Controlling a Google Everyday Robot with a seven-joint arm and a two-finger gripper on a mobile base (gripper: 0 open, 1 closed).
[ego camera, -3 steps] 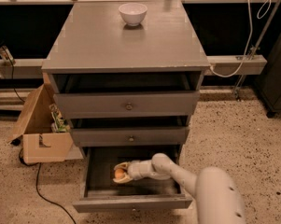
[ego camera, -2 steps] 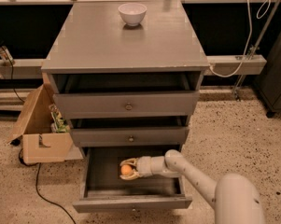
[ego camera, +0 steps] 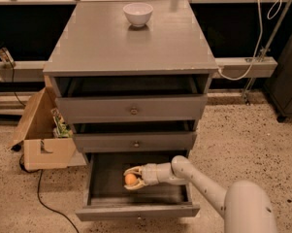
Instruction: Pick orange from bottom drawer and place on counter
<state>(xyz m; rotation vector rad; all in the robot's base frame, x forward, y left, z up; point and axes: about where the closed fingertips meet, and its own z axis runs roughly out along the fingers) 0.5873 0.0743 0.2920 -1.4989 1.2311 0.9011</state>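
The bottom drawer (ego camera: 136,211) of the grey cabinet is pulled open and shows a dark interior. My gripper (ego camera: 132,178) is inside it, reaching in from the right on the white arm, with its fingers closed around the small orange (ego camera: 130,179). The orange sits between the fingertips, just above the drawer floor. The counter (ego camera: 131,40) is the flat grey cabinet top above.
A white bowl (ego camera: 137,13) stands at the back of the counter. The two upper drawers (ego camera: 133,109) are slightly open. A cardboard box (ego camera: 41,132) sits on the floor to the left, with a black cable beside it. A white cable hangs at the right.
The arm has drawn back to the right and the gripper has shifted slightly within the drawer, with the orange staying between its fingers.
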